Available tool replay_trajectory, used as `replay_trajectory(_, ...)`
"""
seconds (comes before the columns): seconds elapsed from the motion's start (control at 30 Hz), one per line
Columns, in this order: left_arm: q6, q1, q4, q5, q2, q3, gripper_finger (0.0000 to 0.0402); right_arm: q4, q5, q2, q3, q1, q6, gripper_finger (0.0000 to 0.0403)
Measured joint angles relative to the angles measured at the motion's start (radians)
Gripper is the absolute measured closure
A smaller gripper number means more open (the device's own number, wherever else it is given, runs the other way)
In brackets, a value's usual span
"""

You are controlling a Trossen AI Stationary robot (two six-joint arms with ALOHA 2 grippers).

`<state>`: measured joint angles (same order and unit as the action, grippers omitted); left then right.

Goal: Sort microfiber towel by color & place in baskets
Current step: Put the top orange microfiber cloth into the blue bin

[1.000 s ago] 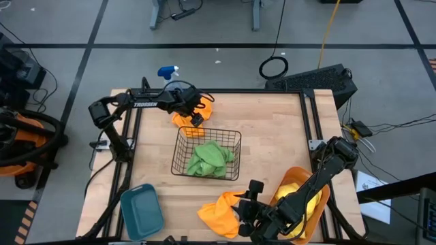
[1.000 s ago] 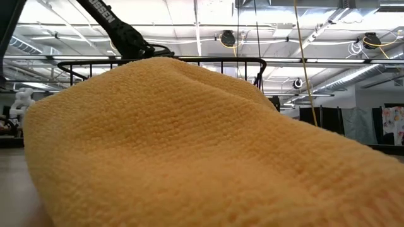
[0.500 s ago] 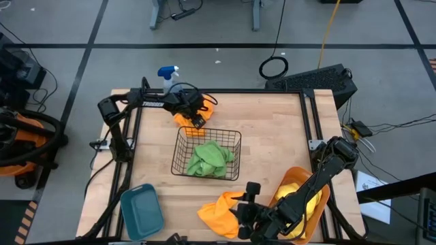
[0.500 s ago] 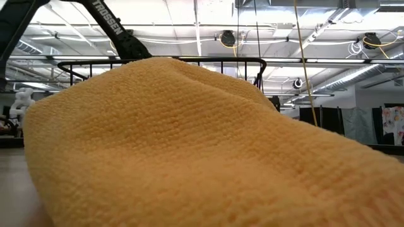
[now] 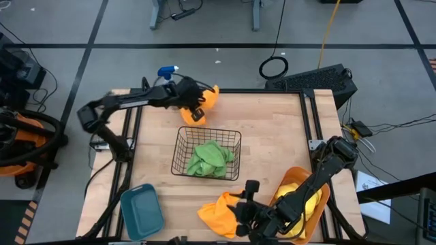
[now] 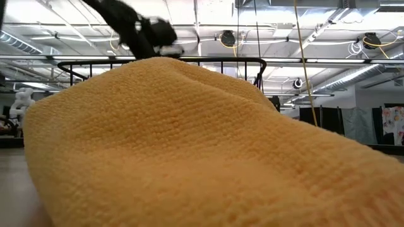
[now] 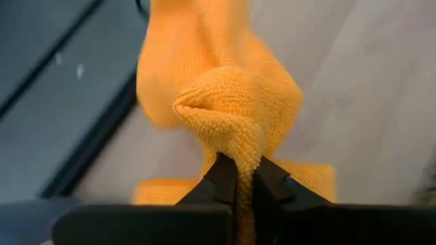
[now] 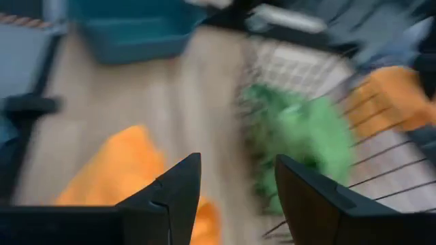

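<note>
Left hand [image 5: 196, 103] is clamping an orange towel [image 5: 204, 102] and is now holding it up near the table's [image 5: 272, 129] far edge, farther from the black wire basket [image 5: 235, 139] than half a second ago, when it was sitting by the rim. Right hand [image 5: 240, 212] is hanging with fingers partly open over the second orange towel [image 5: 216, 211], barely shifted. Green towels [image 5: 208, 158] are lying in the wire basket, yellow towel [image 5: 306, 201] in the orange tub [image 5: 298, 173], teal tub [image 5: 141, 209] at the near-left corner.

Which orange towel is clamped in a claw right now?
The orange towel at the far edge, pinched by the left claw. The other orange towel lies loose near the open right claw.
</note>
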<state>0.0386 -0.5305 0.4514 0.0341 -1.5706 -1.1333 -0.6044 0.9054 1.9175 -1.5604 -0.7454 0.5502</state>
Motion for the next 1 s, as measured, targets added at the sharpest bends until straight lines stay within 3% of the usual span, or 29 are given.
replay_trajectory(0.2, 0.002, 0.105, 0.057, -0.003, 0.271, -0.032, 0.0389, 0.014, 0.238, 0.000, 0.000, 0.046, -0.117, 0.0222)
replay_trajectory(0.33, -0.014, 0.214, 0.074, -0.031, 0.440, -0.032, 0.0390, 0.107, 0.278, 0.000, 0.000, 0.104, -0.254, 0.0222)
replay_trajectory(0.47, -0.052, 0.331, 0.101, -0.031, 0.547, -0.032, 0.0390, 0.361, 0.247, 0.002, 0.000, 0.171, -0.545, 0.0218)
replay_trajectory(0.73, -0.063, 0.535, 0.157, -0.030, 0.576, -0.031, 0.0388, 1.075, 0.028, 0.077, 0.000, 0.277, -1.285, 0.0170)
replay_trajectory(0.87, -0.084, 0.623, 0.164, 0.008, 0.560, -0.017, 0.0388, 1.217, 0.056, 0.085, 0.000, 0.308, -1.399, 0.0122)
replay_trajectory(1.0, -0.084, 0.717, 0.104, 0.080, 0.541, -0.017, 0.0387, 1.204, 0.137, 0.085, 0.000, 0.342, -1.348, 0.0073)
